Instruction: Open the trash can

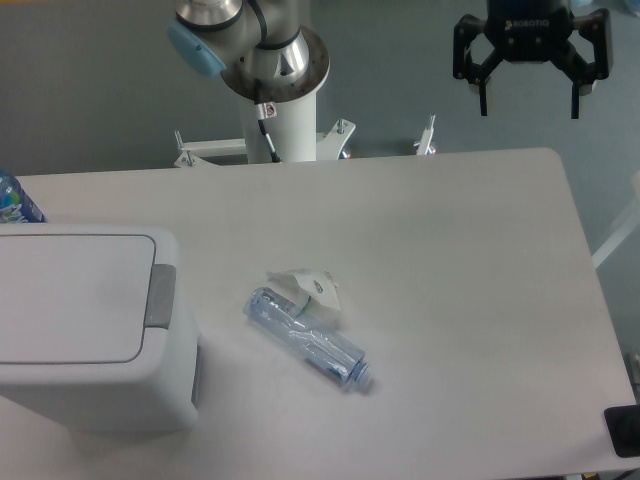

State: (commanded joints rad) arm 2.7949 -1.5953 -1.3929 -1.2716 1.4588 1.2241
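From the fixed camera, the gripper (530,100) hangs high at the desk's far right corner, fingers spread wide and holding nothing. The trash can (85,330), lid down, sits well apart at near left, its grey tab (160,296) facing the gripper's side.

The trash can (90,330) stands on the bench (460,260) at its near left corner, lid (70,295) on top, with the push tab (160,296) at the lid's right edge. To its right, near the bench centre, a bottle (305,338) lies on its side, cap end toward the near right. A crumpled wrapper (310,286) lies just behind the bottle, touching it. A second bottle (15,200) sits behind the trash can at the left edge. My arm base (285,120) stands behind the bench's far edge. My end effector (530,100) hangs above the far right corner, well apart from the trash can
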